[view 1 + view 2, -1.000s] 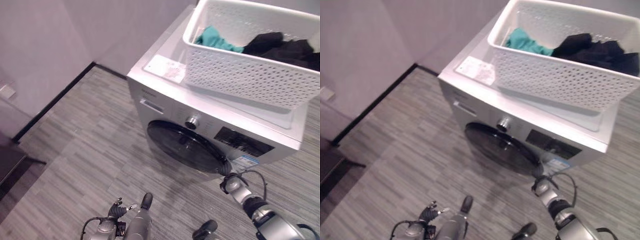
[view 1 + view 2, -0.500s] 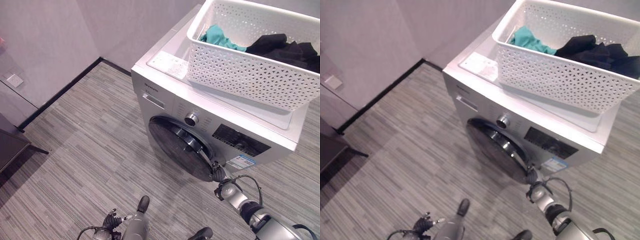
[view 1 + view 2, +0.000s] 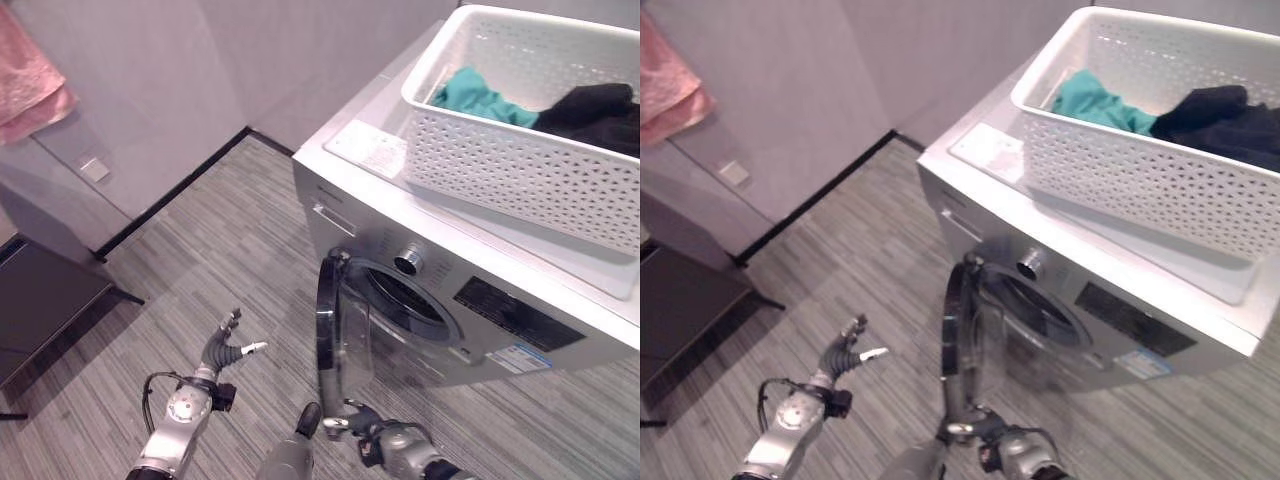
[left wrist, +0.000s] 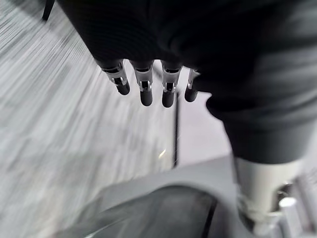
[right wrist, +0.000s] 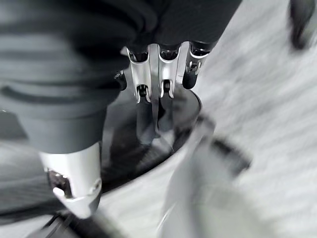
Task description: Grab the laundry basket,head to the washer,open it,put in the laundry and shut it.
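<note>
The white laundry basket (image 3: 520, 175) stands on top of the silver washer (image 3: 505, 325), holding a teal cloth (image 3: 478, 97) and dark clothes (image 3: 597, 104). The washer's round door (image 3: 334, 330) stands swung wide out to the left, and the dark drum opening (image 3: 405, 300) shows behind it. My right hand (image 3: 350, 420) is low at the door's bottom edge, with straight fingers (image 5: 148, 82) lying against the door's glass and rim. Off to the left, my left hand (image 3: 226, 348) hangs open over the floor, its fingers (image 4: 143, 82) relaxed and holding nothing.
A pink towel (image 3: 35, 85) hangs on the wall at the upper left. A dark low table (image 3: 45, 300) stands by the left wall, above a black baseboard (image 3: 170, 205). Striped grey floor (image 3: 230, 255) lies left of the washer.
The washer door has swung from barely ajar to wide open, leftward, with my right hand following it. My left hand has risen. The camera has shifted as well.
</note>
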Robot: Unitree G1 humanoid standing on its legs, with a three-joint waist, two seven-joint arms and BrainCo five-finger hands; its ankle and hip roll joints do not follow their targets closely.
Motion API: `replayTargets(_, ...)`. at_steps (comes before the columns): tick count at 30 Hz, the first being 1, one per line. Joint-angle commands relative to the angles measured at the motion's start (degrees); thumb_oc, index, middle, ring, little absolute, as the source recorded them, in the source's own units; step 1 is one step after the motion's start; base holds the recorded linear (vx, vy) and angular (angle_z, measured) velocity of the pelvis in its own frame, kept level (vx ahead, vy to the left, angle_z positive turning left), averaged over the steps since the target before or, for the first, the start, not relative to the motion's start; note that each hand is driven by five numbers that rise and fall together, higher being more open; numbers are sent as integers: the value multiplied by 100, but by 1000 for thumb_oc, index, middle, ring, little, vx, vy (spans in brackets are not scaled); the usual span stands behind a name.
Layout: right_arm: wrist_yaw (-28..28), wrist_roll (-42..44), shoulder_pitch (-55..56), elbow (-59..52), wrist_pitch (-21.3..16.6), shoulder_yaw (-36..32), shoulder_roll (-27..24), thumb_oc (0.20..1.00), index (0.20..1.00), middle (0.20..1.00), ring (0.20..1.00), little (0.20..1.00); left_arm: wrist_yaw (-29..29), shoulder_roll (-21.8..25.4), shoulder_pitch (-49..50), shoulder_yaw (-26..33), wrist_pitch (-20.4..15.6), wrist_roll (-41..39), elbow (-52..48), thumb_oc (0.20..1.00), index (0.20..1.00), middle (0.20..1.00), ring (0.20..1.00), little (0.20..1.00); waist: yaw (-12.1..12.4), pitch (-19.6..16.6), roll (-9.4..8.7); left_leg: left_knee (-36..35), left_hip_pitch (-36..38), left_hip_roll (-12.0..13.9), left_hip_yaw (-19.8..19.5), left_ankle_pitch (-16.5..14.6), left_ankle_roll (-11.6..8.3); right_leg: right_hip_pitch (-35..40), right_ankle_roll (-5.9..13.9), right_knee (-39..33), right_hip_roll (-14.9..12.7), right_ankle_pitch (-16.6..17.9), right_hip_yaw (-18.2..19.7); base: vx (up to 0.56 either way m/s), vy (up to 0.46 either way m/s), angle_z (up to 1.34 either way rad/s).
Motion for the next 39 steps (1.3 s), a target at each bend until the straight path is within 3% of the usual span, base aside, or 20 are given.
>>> replayTargets(1, 272, -18, 21, 139, -119, 74, 524, 1000, 1000, 1000, 1000, 1000, 46, 774, -357, 501, -494, 266, -1104, 1000, 1000, 1000, 1000, 1000, 372, -26, -684, -457, 204, 76, 367, -307, 378, -90, 403, -240, -848, 721, 607, 50, 1, 30)
replayTargets(4, 419, -348, 91, 294, -118, 33, 371, 1000, 1000, 1000, 1000, 1000, -300, 877, -506, 732, -717, -293, -2280, 1000, 1000, 1000, 1000, 1000, 333, -50, -709, -457, 325, 32, 403, -363, 380, 26, 434, -252, -904, 734, 554, 46, -1, 11)
replayTargets(6, 476, -461, 92, 349, -111, -2, 305, 1000, 1000, 1000, 1000, 1000, -489, 923, -493, 696, -745, -620, -2462, 1000, 1000, 1000, 1000, 1000, 304, -44, -702, -457, 362, 23, 415, -371, 387, 29, 441, -238, -919, 746, 577, 19, 2, 1)
replayTargets(10, 686, -820, 96, 435, -207, -81, 48, 1000, 1000, 1000, 1000, 1000, -1509, 1375, -624, 128, -887, -1932, -2954, 1000, 1000, 1000, 1000, 1000, 118, -80, -677, -457, 476, 18, 529, -397, 380, 11, 457, -188, -962, 756, 707, 47, 28, -4)
replayTargets(12, 838, -993, 182, 447, -305, -82, -68, 1000, 1000, 1000, 1000, 1000, -2211, 1546, -814, -358, -758, -3034, -2949, 1000, 1000, 1000, 1000, 1000, 5, -98, -682, -457, 532, 18, 627, -411, 362, -20, 466, -192, -968, 774, 801, 51, 30, -15)
replayTargets(15, 962, -1304, 328, 639, -387, -133, -221, 1000, 1000, 1000, 1000, 1000, -2833, 1631, -1120, -1333, -89, -4473, -2526, 1000, 1000, 1000, 1000, 1000, -252, -144, -710, -457, 586, 15, 704, -428, 352, -29, 466, -195, -946, 794, 864, 60, -5, -23)
replayTargets(18, 960, -1465, 383, 787, -445, -426, -485, 1000, 1000, 1000, 1000, 1000, -3121, 1218, -1070, -2300, 747, -5813, -1496, 1000, 1000, 1000, 1000, 1000, -557, -162, -703, -457, 613, 50, 756, -431, 349, -60, 466, -167, -910, 779, 936, 58, -16, -8)
replayTargets(20, 942, -1453, 381, 788, -448, -551, -596, 1000, 1000, 1000, 1000, 1000, -3121, 1266, -976, -2475, 786, -5867, -1319, 1000, 1000, 1000, 1000, 1000, -618, -156, -684, -457, 620, 63, 762, -438, 352, -59, 466, -156, -895, 771, 956, 44, 2, -7)
replayTargets(21, 888, -1458, 400, 823, -439, -772, -789, 1000, 1000, 1000, 1000, 1000, -3147, 1605, -806, -2892, 849, -5677, -949, 1000, 1000, 1000, 1000, 1000, -762, -138, -627, -457, 654, 80, 787, -452, 355, -80, 466, -117, -881, 764, 1022, 41, 13, -9)
replayTargets(22, 889, -1460, 406, 824, -440, -784, -784, 1000, 1000, 1000, 1000, 1000, -3161, 1603, -817, -2913, 837, -5667, -929, 1000, 1000, 1000, 1000, 1000, -748, -140, -632, -457, 656, 81, 789, -454, 355, -81, 466, -113, -882, 760, 1025, 58, 31, -9)
replayTargets(23, 836, -1470, 398, 969, -427, -926, -921, 1000, 1000, 1000, 1000, 1000, -3310, 2131, -781, -3381, 934, -5120, -402, 1000, 1000, 1000, 1000, 1000, -903, -153, -583, -457, 704, 101, 840, -489, 359, -113, 466, -78, -873, 752, 1115, 35, 17, -7)
replayTargets(24, 836, -1472, 397, 979, -432, -943, -908, 1000, 1000, 1000, 1000, 1000, -3337, 2123, -800, -3407, 914, -5097, -362, 1000, 1000, 1000, 1000, 1000, -881, -155, -593, -457, 706, 102, 845, -492, 358, -120, 466, -72, -874, 747, 1123, 52, 26, -7)
replayTargets(28, 759, -1367, 379, 1149, -468, -1164, -1034, 1000, 1000, 1000, 1000, 1000, -3326, 2259, -976, -3564, 397, -2556, 1385, 1000, 1000, 1000, 1000, 1000, -998, -230, -658, -457, 768, 151, 920, -535, 379, -230, 466, -31, -821, 734, 1301, 48, 7, -2)
replayTargets(29, 757, -1368, 378, 1151, -469, -1167, -1038, 1000, 1000, 1000, 1000, 1000, -3333, 2220, -981, -3567, 365, -2511, 1434, 1000, 1000, 1000, 1000, 1000, -991, -231, -653, -457, 766, 151, 925, -536, 378, -238, 466, -28, -822, 732, 1307, 53, 0, -1)
replayTargets(31, 672, -1322, 532, 1086, -412, -1314, -1030, 1000, 1000, 1000, 1000, 1000, -2380, 1445, -1353, -2743, -62, 488, 3024, 1000, 1000, 1000, 1000, 1000, -984, -259, -820, -457, 742, 153, 931, -553, 409, -304, 466, -42, -774, 690, 1359, 58, -2, -9)
replayTargets(32, 669, -1323, 529, 1078, -406, -1304, -1043, 1000, 1000, 1000, 1000, 1000, -2362, 1399, -1357, -2727, -90, 537, 3073, 1000, 1000, 1000, 1000, 1000, -993, -256, -809, -457, 740, 151, 933, -552, 409, -308, 466, -42, -775, 690, 1362, 30, -5, -14)
replayTargets(33, 685, -1383, 639, 848, -357, -1290, -1015, 1000, 1000, 1000, 1000, 1000, -1861, 1068, -1571, -2022, -65, 1214, 4030, 1000, 1000, 1000, 1000, 1000, -1012, -238, -895, -457, 722, 152, 950, -538, 414, -340, 448, -68, -748, 685, 1363, 8, -4, -10)
replayTargets(34, 685, -1382, 639, 846, -356, -1288, -1020, 1000, 1000, 1000, 1000, 1000, -1857, 1060, -1574, -2022, -73, 1217, 4040, 1000, 1000, 1000, 1000, 1000, -1014, -237, -891, -457, 721, 152, 949, -537, 414, -340, 448, -67, -748, 685, 1362, 5, -10, -12)
replayTargets(37, 716, -1488, 916, 540, -320, -1195, -1020, 1000, 1000, 1000, 1000, 1000, -887, 926, -2405, -1091, 10, 1421, 5556, 1000, 1000, 1000, 1000, 1000, -1098, -181, -1077, -457, 641, 183, 969, -510, 385, -443, 415, -123, -685, 693, 1374, -15, -28, 1)
replayTargets(39, 698, -1471, 970, 493, -322, -1182, -1029, 1000, 1000, 1000, 1000, 1000, -673, 1030, -2663, -971, -43, 1344, 5703, 1000, 1000, 1000, 1000, 1000, -1121, -152, -1121, -457, 611, 189, 979, -498, 368, -468, 414, -143, -666, 699, 1371, -20, -38, 5)
